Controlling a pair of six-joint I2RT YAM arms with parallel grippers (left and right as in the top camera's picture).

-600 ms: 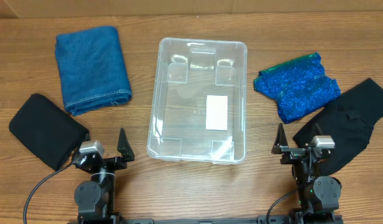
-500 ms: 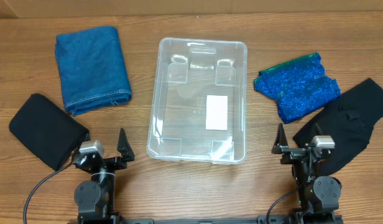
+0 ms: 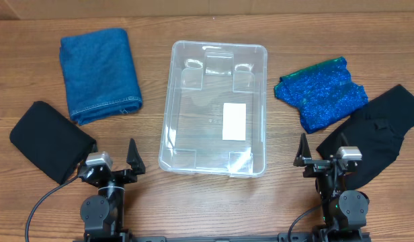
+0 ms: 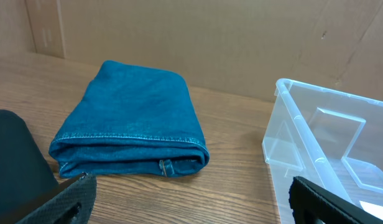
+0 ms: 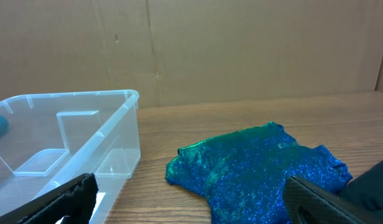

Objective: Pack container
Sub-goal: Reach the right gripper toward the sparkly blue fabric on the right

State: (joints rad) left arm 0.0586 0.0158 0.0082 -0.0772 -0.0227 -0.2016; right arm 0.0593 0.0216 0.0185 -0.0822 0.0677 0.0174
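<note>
The clear plastic container (image 3: 216, 107) stands empty in the middle of the table, a white label on its bottom; it also shows in the left wrist view (image 4: 331, 149) and the right wrist view (image 5: 67, 143). A folded blue denim cloth (image 3: 99, 72) lies at the far left (image 4: 132, 121). A black cloth (image 3: 49, 140) lies at the left front. A sparkly blue cloth (image 3: 321, 93) lies right of the container (image 5: 260, 165). Another black cloth (image 3: 375, 134) lies at the right. My left gripper (image 3: 111, 168) and right gripper (image 3: 324, 163) are open and empty near the front edge.
A cardboard wall stands behind the table (image 5: 241, 50). Bare wood shows between the container and each cloth (image 3: 150, 134). Cables run from both arm bases at the front.
</note>
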